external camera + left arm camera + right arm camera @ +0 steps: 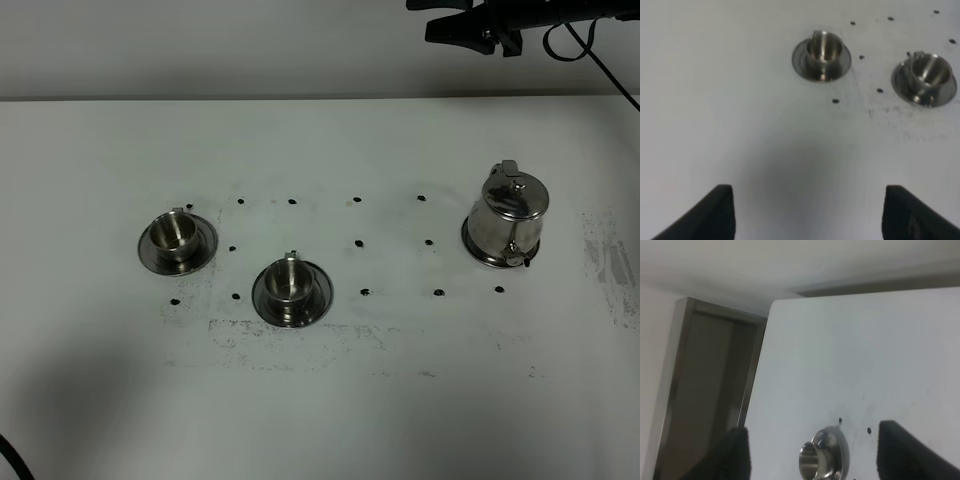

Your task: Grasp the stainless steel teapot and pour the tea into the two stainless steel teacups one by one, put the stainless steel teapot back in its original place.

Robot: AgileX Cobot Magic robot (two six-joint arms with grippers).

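Observation:
The stainless steel teapot (505,215) stands upright at the right of the white table (330,400), lid down; no tea shows. The two stainless steel teacups sit on saucers, one at the left (175,238) and one nearer the middle (290,285). The left wrist view also shows both teacups (822,50) (925,75), far ahead of my left gripper (809,190), which is open and holds nothing. My right gripper (425,18) hangs open high above the table's far right edge, behind the teapot. One teacup (822,455) appears between its fingers (737,455) in the right wrist view, far off.
Small black dots (360,243) mark a grid on the table between cups and teapot. Scuffed patches (610,260) lie near the right edge. A black cable (12,460) enters at the bottom left. A dark doorway (710,390) lies beyond the table's edge.

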